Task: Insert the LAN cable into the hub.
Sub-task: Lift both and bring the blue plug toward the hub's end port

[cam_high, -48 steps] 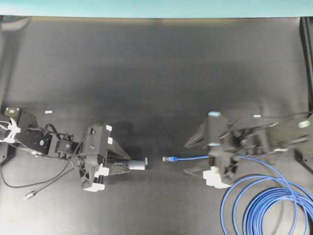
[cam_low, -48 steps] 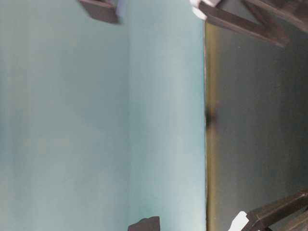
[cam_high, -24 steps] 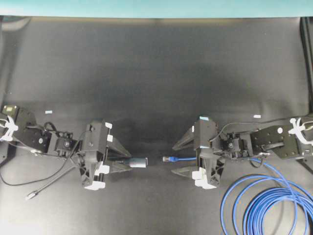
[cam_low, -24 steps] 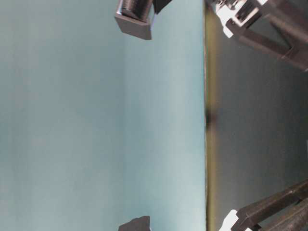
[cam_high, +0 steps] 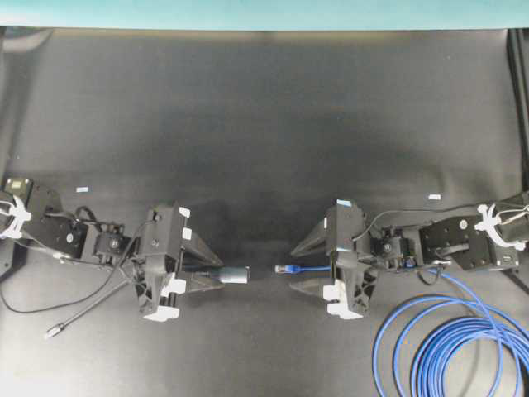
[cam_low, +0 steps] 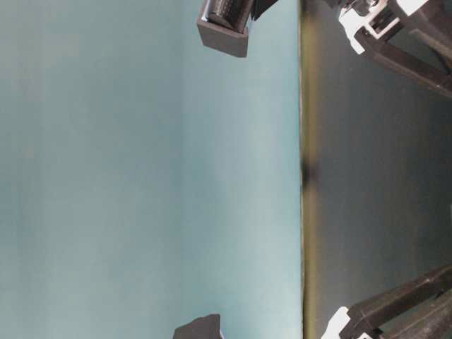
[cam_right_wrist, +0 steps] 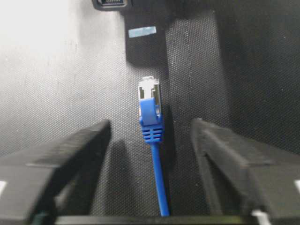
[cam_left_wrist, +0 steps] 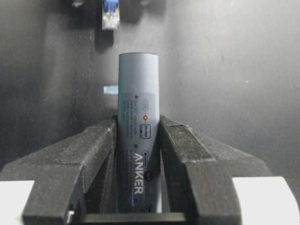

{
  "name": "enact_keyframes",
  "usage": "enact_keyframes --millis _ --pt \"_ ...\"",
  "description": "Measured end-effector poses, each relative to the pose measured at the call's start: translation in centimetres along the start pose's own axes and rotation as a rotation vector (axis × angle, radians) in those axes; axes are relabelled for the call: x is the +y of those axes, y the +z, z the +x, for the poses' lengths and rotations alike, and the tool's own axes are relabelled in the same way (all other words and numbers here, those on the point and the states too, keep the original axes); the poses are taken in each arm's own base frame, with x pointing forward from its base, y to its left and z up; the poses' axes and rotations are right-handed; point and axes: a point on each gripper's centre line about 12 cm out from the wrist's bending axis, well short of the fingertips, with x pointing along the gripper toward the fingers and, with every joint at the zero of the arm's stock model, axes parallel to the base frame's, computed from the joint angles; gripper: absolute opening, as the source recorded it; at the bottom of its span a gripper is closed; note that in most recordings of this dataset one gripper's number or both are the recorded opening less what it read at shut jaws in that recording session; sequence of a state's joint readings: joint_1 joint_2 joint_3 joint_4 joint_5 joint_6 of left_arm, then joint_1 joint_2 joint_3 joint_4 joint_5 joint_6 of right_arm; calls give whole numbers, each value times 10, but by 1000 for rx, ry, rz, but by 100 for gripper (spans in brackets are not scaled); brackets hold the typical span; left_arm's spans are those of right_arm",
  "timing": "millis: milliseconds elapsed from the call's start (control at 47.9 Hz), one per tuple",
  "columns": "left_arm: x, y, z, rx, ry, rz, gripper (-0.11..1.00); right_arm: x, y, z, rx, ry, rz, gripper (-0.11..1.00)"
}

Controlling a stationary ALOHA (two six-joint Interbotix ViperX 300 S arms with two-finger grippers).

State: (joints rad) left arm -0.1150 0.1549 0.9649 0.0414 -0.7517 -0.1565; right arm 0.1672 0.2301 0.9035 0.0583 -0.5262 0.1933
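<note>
The hub [cam_high: 232, 275] is a dark-grey bar with a pale end cap, and my left gripper [cam_high: 211, 274] is shut on it. Its free end points right. The left wrist view shows the hub [cam_left_wrist: 138, 89] clamped between both fingers, with the LAN cable's plug [cam_left_wrist: 110, 14] lying just beyond it. The blue LAN cable plug [cam_high: 285, 269] rests on the mat, a short gap from the hub's end. My right gripper [cam_high: 295, 269] is open and straddles the cable behind the plug. In the right wrist view the plug [cam_right_wrist: 150, 105] lies between the fingers [cam_right_wrist: 91, 136], touching neither.
The cable's loops [cam_high: 446, 347] lie at the front right beside the right arm. The hub's thin grey cord ends in a small silver plug [cam_high: 51, 331] at the front left. Small tape marks [cam_high: 81, 189] [cam_high: 434, 197] sit on the black mat.
My right gripper has slid left along the cable toward the plug, and its jaws have narrowed around it. The left gripper and the hub have stayed still.
</note>
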Motion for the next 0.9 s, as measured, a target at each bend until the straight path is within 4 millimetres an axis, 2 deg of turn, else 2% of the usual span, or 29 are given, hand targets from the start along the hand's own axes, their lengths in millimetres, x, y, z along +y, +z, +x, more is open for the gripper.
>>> enact_keyframes --millis 146,480,897 --pt "0 0 1 9 2 0 28 0 -1 1 -3 1 -3 14" --pt "-1 5 3 -1 -1 1 28 2 -2 0 2 3 1 14" --pt "2 16 7 61 21 -2 28 12 24 -18 28 10 6 14"
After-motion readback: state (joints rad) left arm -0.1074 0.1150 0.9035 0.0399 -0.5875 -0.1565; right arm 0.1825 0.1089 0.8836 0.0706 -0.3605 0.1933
